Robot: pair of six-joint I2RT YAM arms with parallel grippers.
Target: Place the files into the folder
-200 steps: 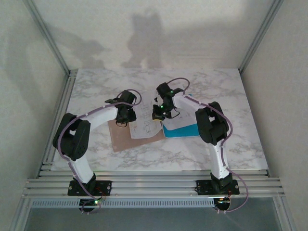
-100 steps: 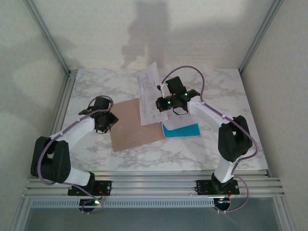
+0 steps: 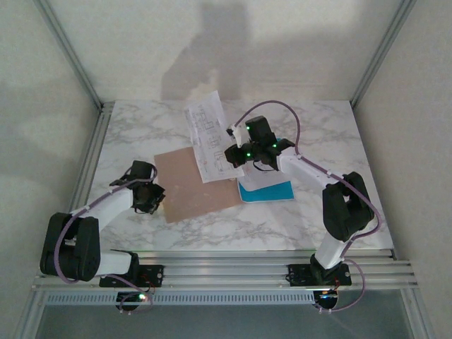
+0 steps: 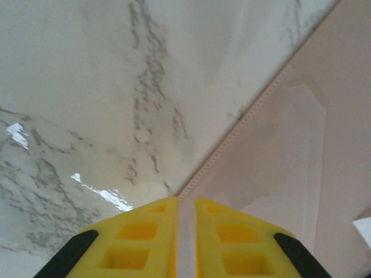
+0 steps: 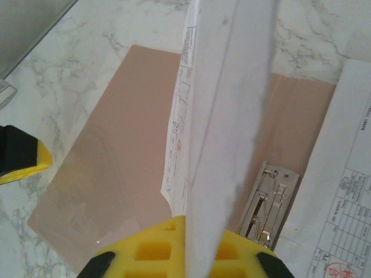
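**Limp sheet aloft, stiff folder pinned**

The marble desk (image 3: 318,219) looks smooth and slippery. Under the right claw (image 3: 231,158) the folder (image 3: 187,187) lies open, flat pinkish card, likely stiff. The left claw (image 4: 185,211) is pinched almost closed on the folder's edge. The right claw grips one of the files (image 3: 206,134) by its right edge. It is thin, floppy paper, best held near an edge. A small metal clip (image 5: 269,202) lies beneath.

We see a white, grey-veined marble surface (image 3: 332,212) set inside a pale enclosure. The plain off-white back wall (image 3: 296,49) carries soft grey shadows, and matching side walls (image 3: 417,141) close in on either hand. Slanting aluminium posts (image 3: 70,53) mark the back corners, and ribbed aluminium rails (image 3: 226,272) run along the near edge. The light is soft, and we catch bright glints (image 4: 101,196) on the marble.
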